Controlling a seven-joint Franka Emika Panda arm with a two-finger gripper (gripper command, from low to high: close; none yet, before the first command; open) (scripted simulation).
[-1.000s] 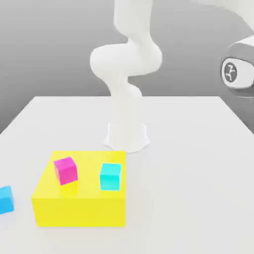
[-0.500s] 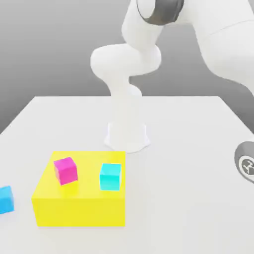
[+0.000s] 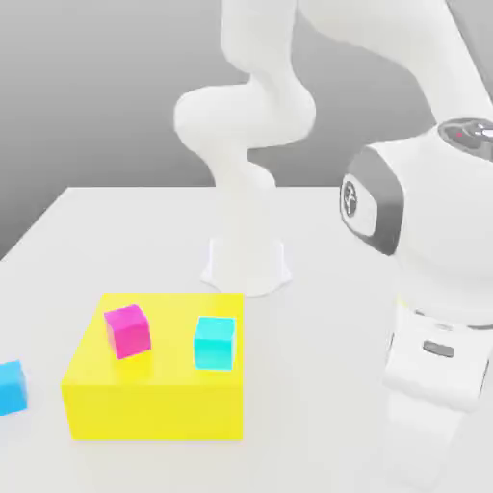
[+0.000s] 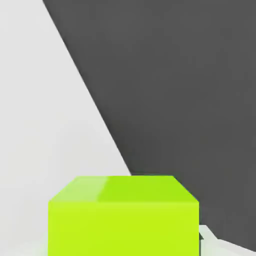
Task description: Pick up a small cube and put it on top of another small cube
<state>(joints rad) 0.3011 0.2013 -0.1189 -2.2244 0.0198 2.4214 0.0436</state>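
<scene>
A magenta cube (image 3: 127, 330) and a cyan cube (image 3: 214, 342) stand apart on top of a large yellow block (image 3: 154, 404). Another blue cube (image 3: 12, 387) sits on the table at the exterior view's left edge. A lime green cube (image 4: 123, 215) looms very close in the hand view, with the white table's edge behind it. My arm's wrist and hand body (image 3: 433, 366) stand low at the exterior view's right, running off the bottom of that picture. Whether the green cube is held cannot be seen.
The white robot base (image 3: 246, 265) rises behind the yellow block at the middle of the table (image 3: 327, 318). In the hand view the table's edge (image 4: 105, 125) runs diagonally, with dark floor beyond it.
The arm has swung down at the exterior view's right, and its wrist now fills the right foreground. The cubes on the yellow block and the blue cube have not moved.
</scene>
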